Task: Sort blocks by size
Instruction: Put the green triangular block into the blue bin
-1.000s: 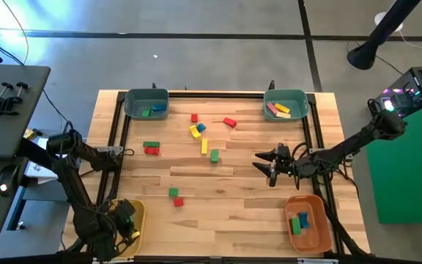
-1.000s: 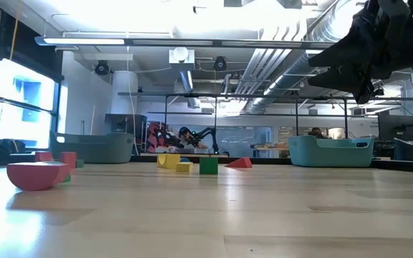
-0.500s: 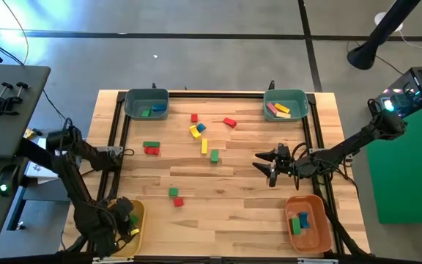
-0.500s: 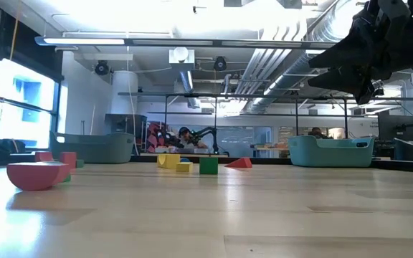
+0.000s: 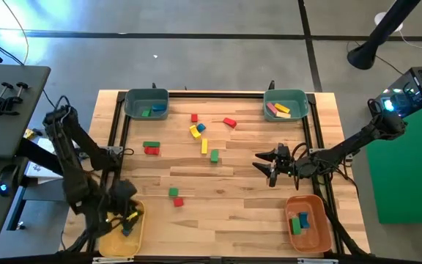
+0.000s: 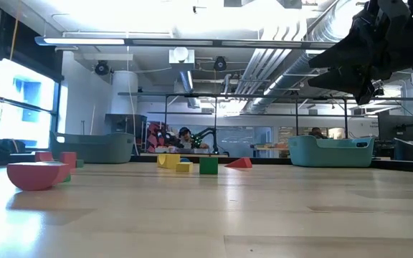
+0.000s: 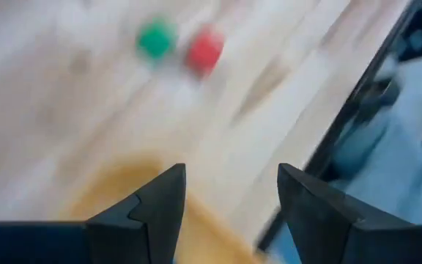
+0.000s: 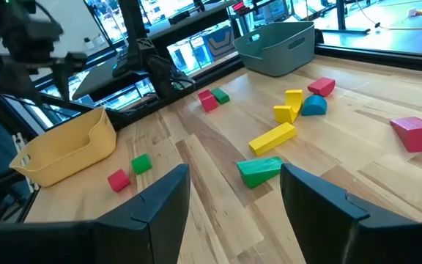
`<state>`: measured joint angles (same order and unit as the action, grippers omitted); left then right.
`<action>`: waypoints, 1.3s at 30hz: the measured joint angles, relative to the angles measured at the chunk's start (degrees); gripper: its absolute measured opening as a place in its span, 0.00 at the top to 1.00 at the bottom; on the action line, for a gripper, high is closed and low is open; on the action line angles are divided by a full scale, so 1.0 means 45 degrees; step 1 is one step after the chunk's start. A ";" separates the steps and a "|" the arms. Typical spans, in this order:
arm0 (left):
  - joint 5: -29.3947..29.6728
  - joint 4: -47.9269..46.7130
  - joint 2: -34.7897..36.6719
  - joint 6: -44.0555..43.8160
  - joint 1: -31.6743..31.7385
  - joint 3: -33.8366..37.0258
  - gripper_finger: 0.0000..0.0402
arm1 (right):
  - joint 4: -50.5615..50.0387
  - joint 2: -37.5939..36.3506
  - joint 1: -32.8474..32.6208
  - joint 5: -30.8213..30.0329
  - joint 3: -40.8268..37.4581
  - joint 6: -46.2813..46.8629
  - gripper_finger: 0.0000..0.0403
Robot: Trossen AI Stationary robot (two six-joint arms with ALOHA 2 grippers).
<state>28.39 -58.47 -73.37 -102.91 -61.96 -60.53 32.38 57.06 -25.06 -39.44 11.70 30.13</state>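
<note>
Loose blocks lie on the wooden table: a green cube (image 5: 173, 192) and a red cube (image 5: 178, 201) at near centre. Farther off are a green bar (image 5: 150, 145), a yellow bar (image 5: 204, 146), a yellow arch (image 5: 195, 131) and a red block (image 5: 229, 122). My left gripper (image 5: 127, 217) hangs over the yellow bin (image 5: 112, 243) at the near left. Its fingers are open and nothing is between them (image 7: 229, 176). My right gripper (image 5: 269, 169) hovers open and holding nothing over the table's right half (image 8: 233, 176).
Two teal bins (image 5: 146, 103) (image 5: 285, 105) stand at the far corners with blocks inside. An orange bin (image 5: 308, 221) at the near right holds green and blue blocks. A black frame (image 5: 116, 147) runs along the table's sides. The green cube and the red cube lie between the two grippers.
My left gripper has risen from low in the yellow bin and has tipped to a less steep slant, the arm's elbow swinging up and toward the far edge. The blocks have stayed put.
</note>
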 joint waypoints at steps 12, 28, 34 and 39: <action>0.2749 -0.0184 -0.0239 0.6122 0.5425 0.0000 0.50 | -0.0117 -0.0004 0.0004 -0.0004 0.0000 0.0204 0.48; 0.1229 -0.0115 -0.0315 1.2501 1.3184 0.0000 0.50 | -0.1054 -0.0005 0.0002 -0.0004 0.0005 0.1118 0.48; 0.1038 0.1808 -0.0784 1.5690 1.4532 0.0000 0.50 | -0.1535 -0.0005 -0.0001 -0.0247 0.0005 0.1423 0.48; 0.0913 0.3872 -0.2065 1.8899 1.4657 0.0000 0.50 | -0.1709 -0.0005 -0.0001 -0.0539 0.0005 0.1936 0.48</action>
<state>32.50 -41.04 -82.66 -17.86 4.00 -60.53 24.69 57.04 -25.06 -41.87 11.73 38.84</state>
